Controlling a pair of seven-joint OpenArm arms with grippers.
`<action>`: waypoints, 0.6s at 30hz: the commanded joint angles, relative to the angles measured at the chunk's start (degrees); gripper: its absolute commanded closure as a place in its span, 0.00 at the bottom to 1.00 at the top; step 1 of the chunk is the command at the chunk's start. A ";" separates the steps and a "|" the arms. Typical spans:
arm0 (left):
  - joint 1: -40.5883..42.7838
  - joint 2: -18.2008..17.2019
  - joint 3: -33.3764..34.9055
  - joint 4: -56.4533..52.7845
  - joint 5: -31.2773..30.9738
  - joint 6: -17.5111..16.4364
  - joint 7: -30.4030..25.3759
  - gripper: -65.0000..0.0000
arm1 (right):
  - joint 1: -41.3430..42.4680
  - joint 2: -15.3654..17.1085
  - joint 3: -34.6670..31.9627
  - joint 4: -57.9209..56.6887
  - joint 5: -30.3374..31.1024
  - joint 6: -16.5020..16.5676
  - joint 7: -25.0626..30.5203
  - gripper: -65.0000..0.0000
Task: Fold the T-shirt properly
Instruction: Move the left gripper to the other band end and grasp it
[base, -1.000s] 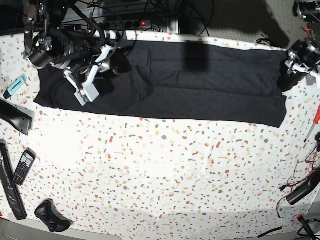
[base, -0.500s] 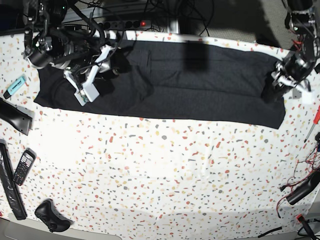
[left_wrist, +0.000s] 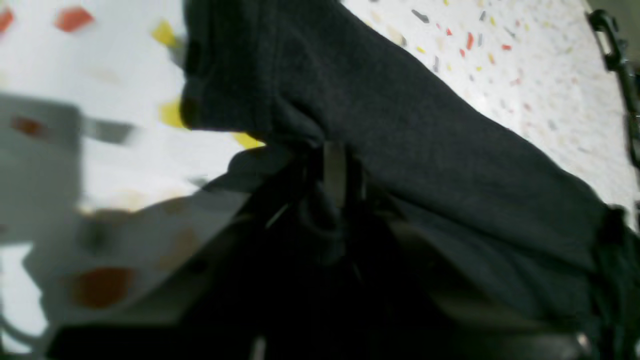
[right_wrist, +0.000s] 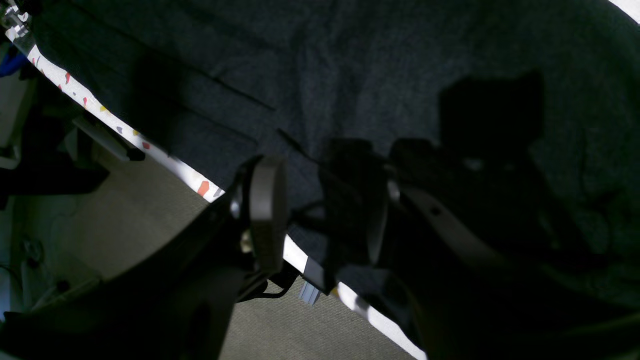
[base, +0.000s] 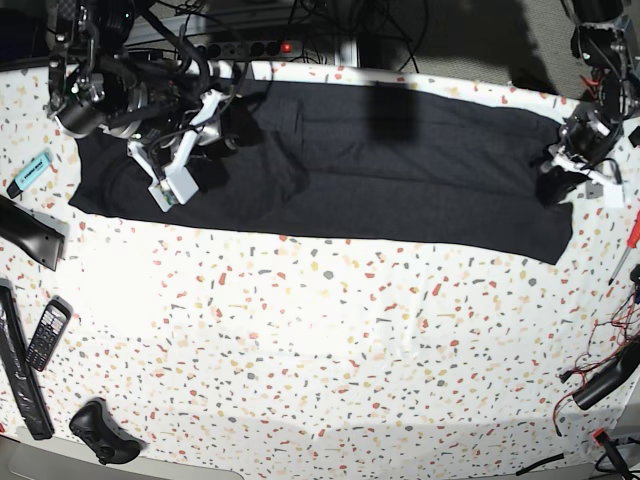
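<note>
The T-shirt (base: 330, 165) lies as a long black band across the far side of the speckled tablecloth (base: 330, 340). At its end, the left gripper (base: 560, 168) is pinched tight on the T-shirt's edge; the wrist view shows cloth bunched between the jaws. The right gripper (right_wrist: 320, 200) hovers with jaws apart over the opposite end, holding nothing. Best bet now: get the right a matching pinch first, then lift both ends evenly so the fold lands square, without dragging or wrinkling.

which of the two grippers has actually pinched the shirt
The left gripper, at the T-shirt's end on the base view's right. The right gripper hangs open above it.
</note>
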 joint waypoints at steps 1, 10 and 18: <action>-0.33 -1.22 -1.81 0.79 0.44 -0.28 -2.86 1.00 | 0.44 0.37 0.22 1.18 0.74 0.57 0.74 0.63; -0.46 -5.25 -7.21 0.79 2.25 -0.31 -6.80 1.00 | 0.44 0.37 0.22 1.18 5.57 2.12 0.72 0.63; -0.48 -5.62 -7.19 0.83 -1.44 -1.60 -4.83 1.00 | 0.46 0.37 0.22 1.18 5.57 2.29 0.72 0.63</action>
